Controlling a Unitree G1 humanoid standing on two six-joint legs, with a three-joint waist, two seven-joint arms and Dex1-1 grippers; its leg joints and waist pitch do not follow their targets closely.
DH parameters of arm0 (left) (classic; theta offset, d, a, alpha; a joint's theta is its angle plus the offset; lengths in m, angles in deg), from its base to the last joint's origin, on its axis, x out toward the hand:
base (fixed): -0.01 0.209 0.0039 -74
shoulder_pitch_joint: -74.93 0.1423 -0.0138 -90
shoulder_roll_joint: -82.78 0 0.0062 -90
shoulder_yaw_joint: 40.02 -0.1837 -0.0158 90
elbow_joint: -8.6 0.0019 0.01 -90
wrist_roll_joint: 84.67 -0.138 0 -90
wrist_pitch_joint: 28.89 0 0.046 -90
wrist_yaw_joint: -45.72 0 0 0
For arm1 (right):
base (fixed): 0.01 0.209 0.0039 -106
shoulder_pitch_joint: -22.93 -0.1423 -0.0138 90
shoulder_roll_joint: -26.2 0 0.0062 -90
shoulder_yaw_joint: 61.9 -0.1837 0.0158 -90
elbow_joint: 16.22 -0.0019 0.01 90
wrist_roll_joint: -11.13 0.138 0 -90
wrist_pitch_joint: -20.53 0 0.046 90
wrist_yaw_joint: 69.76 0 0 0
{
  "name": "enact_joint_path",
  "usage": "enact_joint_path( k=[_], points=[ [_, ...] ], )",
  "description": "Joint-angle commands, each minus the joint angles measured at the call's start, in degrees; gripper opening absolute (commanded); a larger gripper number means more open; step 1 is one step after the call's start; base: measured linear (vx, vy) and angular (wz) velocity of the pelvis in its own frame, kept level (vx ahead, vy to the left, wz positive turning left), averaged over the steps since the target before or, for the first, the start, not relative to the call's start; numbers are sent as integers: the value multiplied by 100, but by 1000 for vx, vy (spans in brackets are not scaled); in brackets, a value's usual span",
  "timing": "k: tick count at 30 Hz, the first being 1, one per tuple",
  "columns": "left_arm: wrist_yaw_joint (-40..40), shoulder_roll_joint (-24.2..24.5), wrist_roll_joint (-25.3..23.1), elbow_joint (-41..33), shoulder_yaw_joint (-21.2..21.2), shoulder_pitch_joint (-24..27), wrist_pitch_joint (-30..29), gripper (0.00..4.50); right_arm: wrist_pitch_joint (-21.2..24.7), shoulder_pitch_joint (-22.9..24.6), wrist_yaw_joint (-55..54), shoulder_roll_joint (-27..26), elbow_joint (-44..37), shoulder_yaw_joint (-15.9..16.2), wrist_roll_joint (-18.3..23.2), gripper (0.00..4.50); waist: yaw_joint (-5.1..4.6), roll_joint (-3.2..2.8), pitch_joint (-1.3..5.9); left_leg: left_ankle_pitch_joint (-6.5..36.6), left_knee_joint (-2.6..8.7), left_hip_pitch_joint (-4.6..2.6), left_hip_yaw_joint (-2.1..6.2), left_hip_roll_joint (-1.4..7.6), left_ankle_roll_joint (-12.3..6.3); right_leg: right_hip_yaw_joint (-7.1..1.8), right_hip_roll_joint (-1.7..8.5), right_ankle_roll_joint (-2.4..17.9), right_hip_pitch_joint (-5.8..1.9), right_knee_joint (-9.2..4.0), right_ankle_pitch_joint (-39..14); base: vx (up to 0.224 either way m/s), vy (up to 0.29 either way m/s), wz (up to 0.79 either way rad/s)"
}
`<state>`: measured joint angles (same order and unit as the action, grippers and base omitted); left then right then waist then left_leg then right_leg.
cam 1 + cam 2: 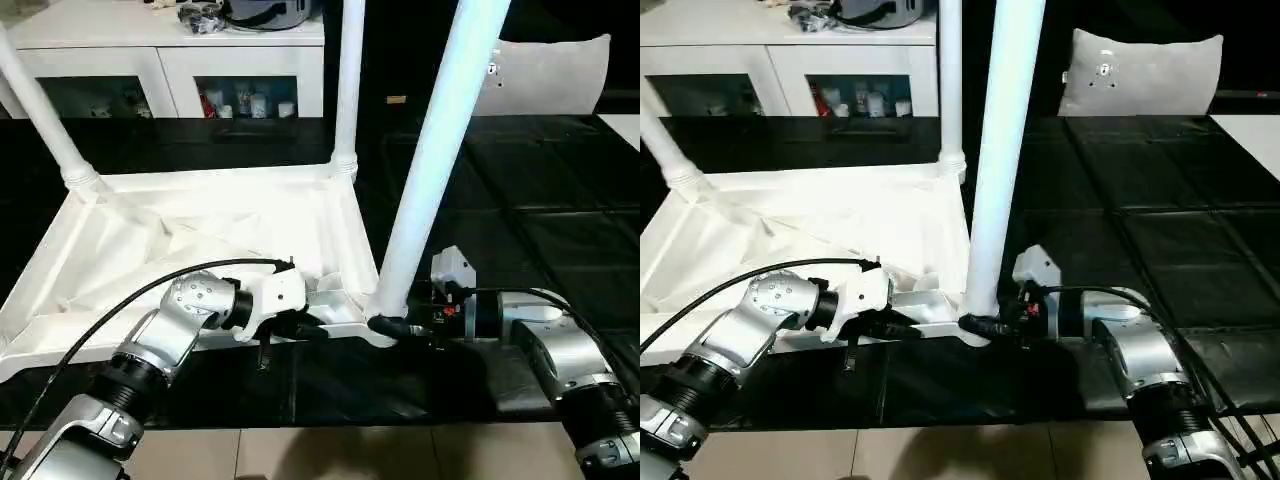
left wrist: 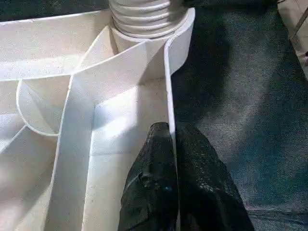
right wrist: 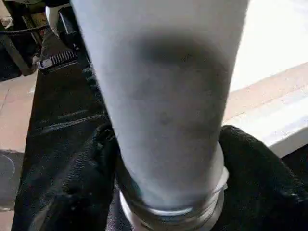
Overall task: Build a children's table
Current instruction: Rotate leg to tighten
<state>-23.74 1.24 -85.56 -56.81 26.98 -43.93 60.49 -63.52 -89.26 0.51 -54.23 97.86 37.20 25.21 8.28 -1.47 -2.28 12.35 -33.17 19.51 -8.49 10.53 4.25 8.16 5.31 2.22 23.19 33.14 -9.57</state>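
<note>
The all-white plastic children's table lies upside down on the black padded mat covering the work table, its ribbed underside facing up. Two long tapered tubular legs stand in its far corner sockets: the far-left leg and the far-right leg. A third white leg rises, leaning a little, from the near-right corner socket.

The left gripper is pinched together on the table's thin upright rim wall along the near edge, close to that corner. The right gripper has its black fingers on either side of the leg's base, just above the ridged collar; whether they actually press on it I cannot tell.

Main risk, as I judge it: the smooth, glossy tube offers little friction, so the fingers could slip around it rather than turn or push it home. The lean suggests the leg may not be squarely seated; forcing it could jam it or lever the light tabletop off the mat. The rim wall is thin and may flex under the left grip, letting the table shift.

The ribs are slim curved and straight webs; the mat is matt and tiled.
</note>
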Motion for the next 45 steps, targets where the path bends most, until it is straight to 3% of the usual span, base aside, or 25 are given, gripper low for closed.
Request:
enact_joint_path(
  k=[1,10,13,14,15,16,17,19,22,23,24,25,27,29,32,34,36,39,45],
  points=[
    [-141,-5,-157,60,-261,50,91,0,42,-26,150,17,41,9,86,297,-14,81,353,370,327,63,-14,284,-524,-386,413,810,-387,-335,-1403,0,0,0],
    [-8,-158,74,-169,-97,224,-321,0,515,268,52,-80,-362,69,207,271,11,83,367,240,313,75,-10,290,-550,-383,413,860,-408,-301,-1188,0,0,0],
    [397,-439,265,-491,89,350,-813,0,1031,205,-1332,-621,-267,-12,-140,270,-34,65,335,314,344,79,-2,281,-451,-376,407,789,-396,-336,-1429,0,0,0],
    [526,-525,297,-560,132,379,-904,0,1119,147,-1771,-801,-181,-96,-221,270,-81,66,300,580,371,77,-11,240,-310,-353,410,624,-409,-412,-1966,0,0,0],
    [767,-629,249,-597,174,383,-1087,0,1137,62,-2236,-973,-49,-195,-318,270,-132,58,288,833,380,32,-13,210,-159,-331,419,428,-390,-492,-2527,0,0,0],
    [784,-636,244,-600,177,383,-1101,0,1139,57,-2268,-984,-41,-202,-324,269,-169,57,279,914,387,16,-10,202,-117,-317,419,351,-383,-537,-2742,0,0,0],
    [1305,-872,132,-625,279,365,-1430,0,1186,-95,-3100,-1261,178,-372,-493,269,-234,47,270,1055,395,20,3,208,-42,-305,412,223,-379,-558,-2992,0,0,0],
    [1909,-1161,1,-609,404,318,-1649,0,1275,-224,-3832,-1517,352,-534,-596,269,-379,45,241,1385,376,-7,21,152,6,-214,382,9,-349,-670,-3426,0,0,0],
    [2356,-1403,-88,-625,498,276,-1813,0,1339,-263,-4145,-1664,393,-610,-614,269,-429,32,244,1557,355,-44,21,146,-88,-172,379,-108,-318,-744,-3504,0,0,0],
    [2803,-1716,-117,-665,601,229,-2046,0,1236,-264,-4323,-1768,444,-639,-679,269,-460,16,246,1657,355,-66,15,162,-120,-163,372,-73,-297,-743,-3435,0,0,0],
    [2928,-1827,-160,-672,581,203,-2074,0,1170,-249,-4283,-1820,476,-686,-612,269,-481,30,251,1667,368,-43,35,175,-163,-139,376,-70,-340,-753,-3323,0,0,0],
    [2925,-1827,-164,-673,575,204,-2071,0,1168,-248,-4283,-1821,476,-689,-609,304,-476,22,264,1644,375,-35,43,180,-180,-149,381,-51,-345,-741,-3248,0,0,0],
    [2839,-1783,-308,-722,413,224,-2005,0,1108,-201,-4220,-1854,452,-761,-519,339,-462,21,293,1412,410,21,59,223,-254,-224,403,122,-380,-659,-2726,0,0,0],
    [2822,-1754,-340,-729,396,232,-1992,0,1097,-185,-4178,-1844,426,-756,-512,342,-452,14,301,1294,412,12,49,239,-288,-270,412,292,-370,-607,-2458,0,0,0],
    [2671,-1460,-451,-661,382,248,-1768,0,967,-56,-3731,-1581,193,-662,-470,382,-388,48,312,1000,386,35,15,226,-394,-313,424,436,-386,-549,-2204,0,0,0],
    [2610,-1345,-497,-639,356,257,-1698,0,881,-33,-3560,-1438,149,-704,-429,390,-337,33,329,805,368,48,3,216,-436,-315,434,445,-404,-527,-2125,0,0,0],
    [2532,-1215,-469,-599,413,259,-1677,0,747,-4,-3126,-1157,41,-807,-314,414,-278,32,361,426,347,73,-7,223,-496,-318,410,519,-429,-463,-1717,0,0,0],
    [2331,-1071,-411,-571,406,256,-1558,0,643,42,-2603,-846,-105,-810,-218,429,-238,37,374,229,310,116,-13,212,-586,-331,387,643,-431,-392,-1315,0,0,0],
    [1356,-631,-196,-605,177,336,-1151,0,472,209,-1347,-104,-492,-545,-148,444,-244,36,353,502,311,94,-23,220,-632,-309,367,579,-414,-432,-1695,0,0,0]
  ],
)
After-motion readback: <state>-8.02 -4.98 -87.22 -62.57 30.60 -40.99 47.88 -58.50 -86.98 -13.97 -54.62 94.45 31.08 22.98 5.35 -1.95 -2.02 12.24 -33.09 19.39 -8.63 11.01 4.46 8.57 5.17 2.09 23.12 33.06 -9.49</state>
